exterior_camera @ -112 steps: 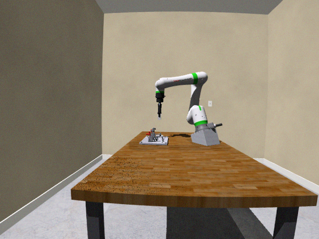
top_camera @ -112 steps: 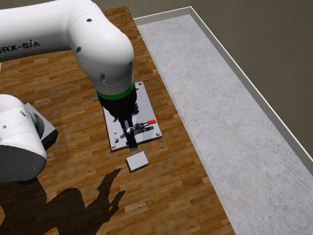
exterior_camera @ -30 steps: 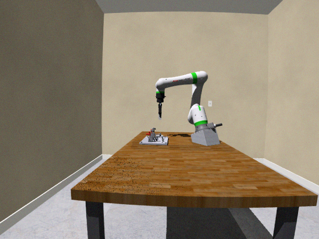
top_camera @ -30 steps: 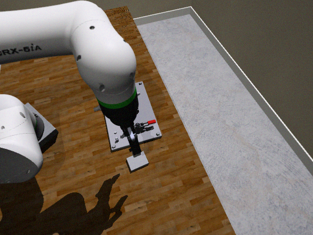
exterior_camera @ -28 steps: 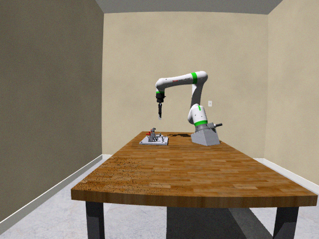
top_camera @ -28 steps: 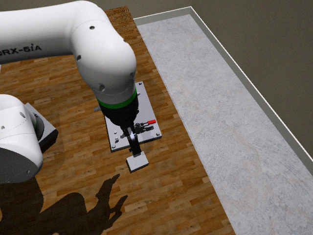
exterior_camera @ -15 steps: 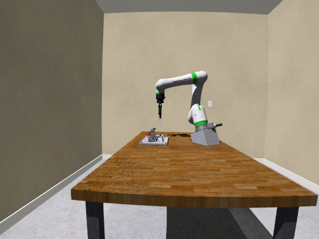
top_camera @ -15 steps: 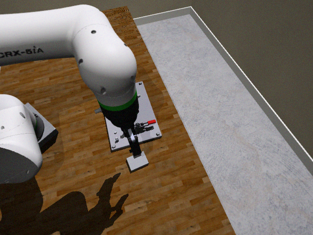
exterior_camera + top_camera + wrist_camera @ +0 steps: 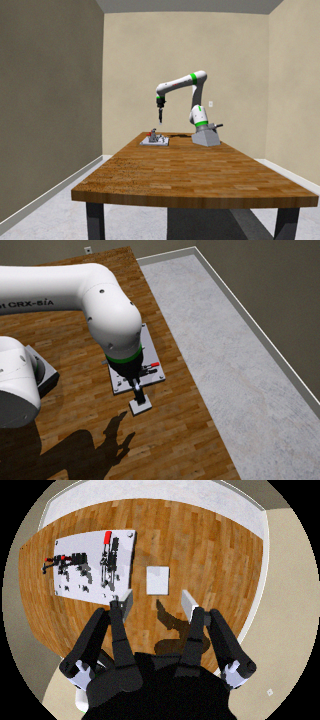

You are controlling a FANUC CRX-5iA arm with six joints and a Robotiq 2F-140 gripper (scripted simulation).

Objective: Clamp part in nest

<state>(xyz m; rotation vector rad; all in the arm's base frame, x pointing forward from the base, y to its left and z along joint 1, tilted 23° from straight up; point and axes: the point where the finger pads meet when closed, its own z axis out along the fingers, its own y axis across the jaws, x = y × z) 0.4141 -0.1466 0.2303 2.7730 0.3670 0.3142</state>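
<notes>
The part, a pale grey block [image 9: 142, 409] [image 9: 157, 581], lies flat on the table beside the fixture plate [image 9: 150, 353] [image 9: 161, 144] [image 9: 92, 542]. My gripper [image 9: 140, 402] [image 9: 160, 123] [image 9: 157, 596] is open and empty, high above the table, fingers pointing down. In the wrist view the part shows ahead of the gap between the fingers. The clamp nearest the part has a red handle [image 9: 155, 364] [image 9: 107, 537] pointing to the plate's outer side. More clamp parts with red show at the plate's far end in the wrist view. Whether any clamp is locked, and the nests' pad spacing, I cannot tell.
The arm hides much of the fixture in the top view. Clamps and small blocks stand up from the plate. The robot base [image 9: 206, 138] stands on the table, on the other side from the red handle. The arm's dark shadow [image 9: 85, 444] falls across the table.
</notes>
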